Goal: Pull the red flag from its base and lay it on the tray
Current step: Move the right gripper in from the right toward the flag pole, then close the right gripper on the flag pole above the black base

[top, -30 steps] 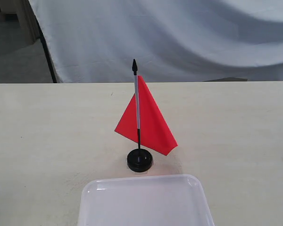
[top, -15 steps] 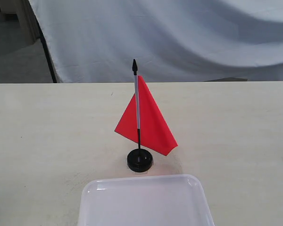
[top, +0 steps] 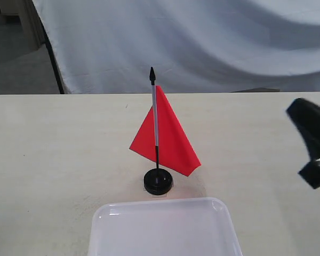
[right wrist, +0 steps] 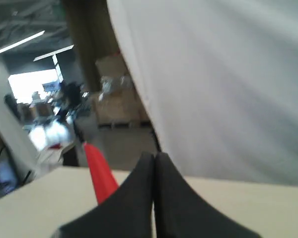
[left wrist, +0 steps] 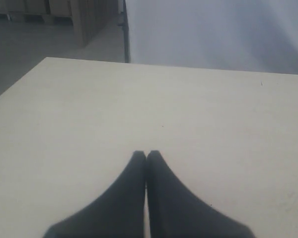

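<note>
Red flag (top: 168,141): upright in its black base (top: 158,182), untouched.

Change: the right pincer (top: 309,140) has come in at the right edge of the exterior view, where a moment ago there was only bench (top: 53,149). Its wrist view shows the fingers pressed together, holding nothing. The flag stands well apart from it, toward the left arm's side. The tray (top: 161,201) lies just beyond the base on the camera side.

Reading: the approach has only begun, and the pincer must spread before it can take the stick.

The left pincer (left wrist: 146,154) is also pressed together, over bare bench and outside the exterior view.

Unclear:
- The right pincer is motion-blurred and cut by the frame edge, but it is high over the bench.
- The tray's near side is cropped.
- The right wrist view is blurred, so the flag shows only as a red streak.
</note>
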`<state>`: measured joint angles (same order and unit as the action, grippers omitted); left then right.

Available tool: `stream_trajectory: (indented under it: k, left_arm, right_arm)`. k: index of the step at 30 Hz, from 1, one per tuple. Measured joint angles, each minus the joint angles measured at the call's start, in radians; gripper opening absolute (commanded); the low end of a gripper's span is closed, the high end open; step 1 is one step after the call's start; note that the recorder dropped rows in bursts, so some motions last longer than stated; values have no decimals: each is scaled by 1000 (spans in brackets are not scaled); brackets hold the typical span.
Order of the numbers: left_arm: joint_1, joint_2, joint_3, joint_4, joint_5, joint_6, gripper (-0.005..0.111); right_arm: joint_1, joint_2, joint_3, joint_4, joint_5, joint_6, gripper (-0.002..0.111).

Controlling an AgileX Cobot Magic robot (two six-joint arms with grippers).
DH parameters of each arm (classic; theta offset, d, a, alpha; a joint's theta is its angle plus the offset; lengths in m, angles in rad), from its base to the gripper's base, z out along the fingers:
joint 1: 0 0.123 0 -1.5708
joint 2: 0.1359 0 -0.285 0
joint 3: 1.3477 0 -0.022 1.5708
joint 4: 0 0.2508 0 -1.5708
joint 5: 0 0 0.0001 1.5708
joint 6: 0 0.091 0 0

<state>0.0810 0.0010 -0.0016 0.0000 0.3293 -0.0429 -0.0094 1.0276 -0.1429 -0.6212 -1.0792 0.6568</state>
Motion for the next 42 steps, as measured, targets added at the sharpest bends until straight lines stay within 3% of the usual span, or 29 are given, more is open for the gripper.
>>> stream_trajectory:
  k: [6,15,22,31,35,40,42]
  left_arm:
    - [0,0,0,0,0,0,0]
    - [0,0,0,0,0,0,0]
    - [0,0,0,0,0,0,0]
    - [0,0,0,0,0,0,0]
    - [0,0,0,0,0,0,0]
    - [0,0,0,0,0,0,0]
    - [0,0,0,0,0,0,0]
  right_arm:
    - [22,429,-142,-239,-75,-13,-1]
    - [210,837,-387,-245,-20,-189,-1]
    - [302,958,-559,-233,83,-201,-1]
    - [312,967,-571,-233,105,-204,0]
    - [325,967,-571,-233,109,-204,18]
    - [330,967,-573,-264,111,-206,55]
    - [330,967,-573,-279,111,-206,61]
